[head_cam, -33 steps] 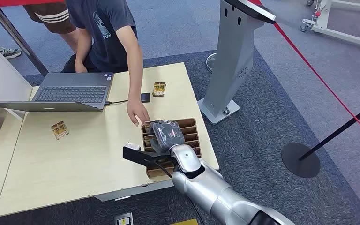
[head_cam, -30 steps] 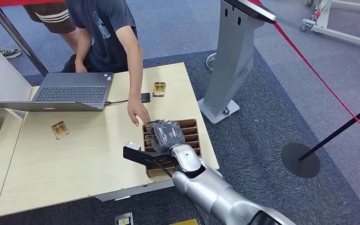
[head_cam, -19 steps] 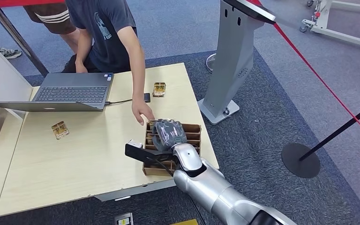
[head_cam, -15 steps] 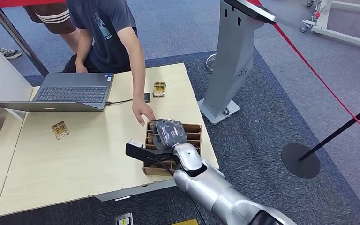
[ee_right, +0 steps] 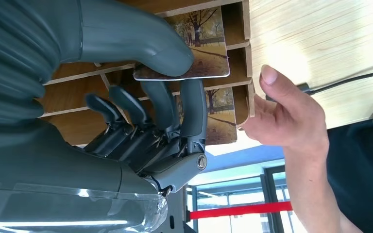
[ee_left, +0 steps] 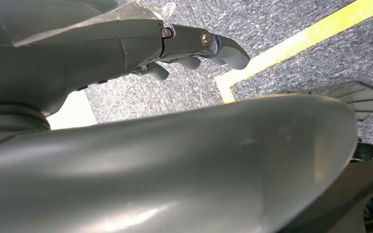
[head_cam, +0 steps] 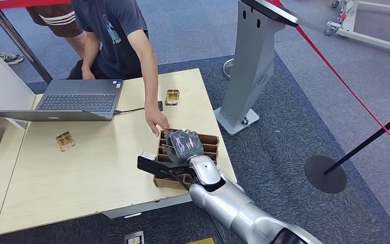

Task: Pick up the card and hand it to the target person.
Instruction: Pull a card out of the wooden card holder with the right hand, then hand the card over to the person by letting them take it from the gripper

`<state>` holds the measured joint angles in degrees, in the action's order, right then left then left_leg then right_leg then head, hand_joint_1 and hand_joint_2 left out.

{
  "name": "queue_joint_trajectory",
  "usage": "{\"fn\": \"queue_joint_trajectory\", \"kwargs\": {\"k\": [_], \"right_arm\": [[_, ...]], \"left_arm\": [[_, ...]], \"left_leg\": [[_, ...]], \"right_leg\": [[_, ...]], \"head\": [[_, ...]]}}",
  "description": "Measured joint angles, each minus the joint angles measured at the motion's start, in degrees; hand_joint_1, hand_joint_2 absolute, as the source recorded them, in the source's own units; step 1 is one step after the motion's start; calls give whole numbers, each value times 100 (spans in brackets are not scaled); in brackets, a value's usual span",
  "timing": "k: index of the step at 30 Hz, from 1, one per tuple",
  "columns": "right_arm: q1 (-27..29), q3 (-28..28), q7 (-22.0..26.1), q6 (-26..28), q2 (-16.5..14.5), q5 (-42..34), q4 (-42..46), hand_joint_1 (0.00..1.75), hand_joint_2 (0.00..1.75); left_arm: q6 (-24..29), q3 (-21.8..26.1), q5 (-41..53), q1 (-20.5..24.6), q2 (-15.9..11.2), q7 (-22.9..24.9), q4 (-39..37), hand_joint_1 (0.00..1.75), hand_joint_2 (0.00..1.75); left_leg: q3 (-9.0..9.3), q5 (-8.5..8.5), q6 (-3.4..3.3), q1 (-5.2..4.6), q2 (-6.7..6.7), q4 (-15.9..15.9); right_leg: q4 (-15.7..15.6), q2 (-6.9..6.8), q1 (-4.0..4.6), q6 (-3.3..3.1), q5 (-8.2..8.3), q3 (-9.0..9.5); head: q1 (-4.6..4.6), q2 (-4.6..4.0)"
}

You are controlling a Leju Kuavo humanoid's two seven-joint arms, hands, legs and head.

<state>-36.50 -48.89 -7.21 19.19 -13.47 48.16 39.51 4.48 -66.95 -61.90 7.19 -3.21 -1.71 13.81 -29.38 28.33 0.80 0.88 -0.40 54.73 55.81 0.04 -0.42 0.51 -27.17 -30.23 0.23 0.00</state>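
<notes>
The grey, ribbed right hand [ee_right: 141, 97] pinches a glossy picture card [ee_right: 194, 58] between thumb and fingers over the slotted brown cardboard box [head_cam: 203, 145]. A person's hand [ee_right: 281, 116] touches the box's far edge on the pale wood-grain counter [head_cam: 81, 168]; speckled grey carpet [head_cam: 294, 132] lies beyond. The left hand [ee_left: 194, 46] hangs with fingers curled, empty.

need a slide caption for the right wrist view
Right hand pinches a tree-photo card over the slotted wooden box, while a person's hand steadies the box's edge.

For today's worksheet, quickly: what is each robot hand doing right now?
Left robot hand: fingers curled, holding nothing.
Right robot hand: pinching a card over the slotted box.
</notes>
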Motion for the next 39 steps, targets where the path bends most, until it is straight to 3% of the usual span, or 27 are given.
{"fn": "queue_joint_trajectory", "kwargs": {"k": [16, 31, 39], "right_arm": [[212, 93, 99, 59, 268, 58, 1085, 175, 175], [472, 251, 505, 219, 808, -69, 3736, 175, 175], [512, 266, 607, 247, 934, -135, 4304, 175, 175]], "left_arm": [[0, 0, -9, -5, 0, -17, 0, 0, 0], [23, 2, -111, -20, 1, -110, 0, 0, 0], [35, 4, -113, -16, 9, -110, 0, 0, 0]], "left_leg": [[-6, 0, 0, 0, 0, 0], [-6, 1, 0, 0, 1, 1], [-7, 1, 0, 0, 0, 1]], "right_leg": [[0, 0, 0, 0, 0, -5], [0, 1, 0, 0, 0, -7], [0, 1, 0, 0, 0, -6]], "head": [[-2, 0], [-1, 0], [-1, 0]]}}
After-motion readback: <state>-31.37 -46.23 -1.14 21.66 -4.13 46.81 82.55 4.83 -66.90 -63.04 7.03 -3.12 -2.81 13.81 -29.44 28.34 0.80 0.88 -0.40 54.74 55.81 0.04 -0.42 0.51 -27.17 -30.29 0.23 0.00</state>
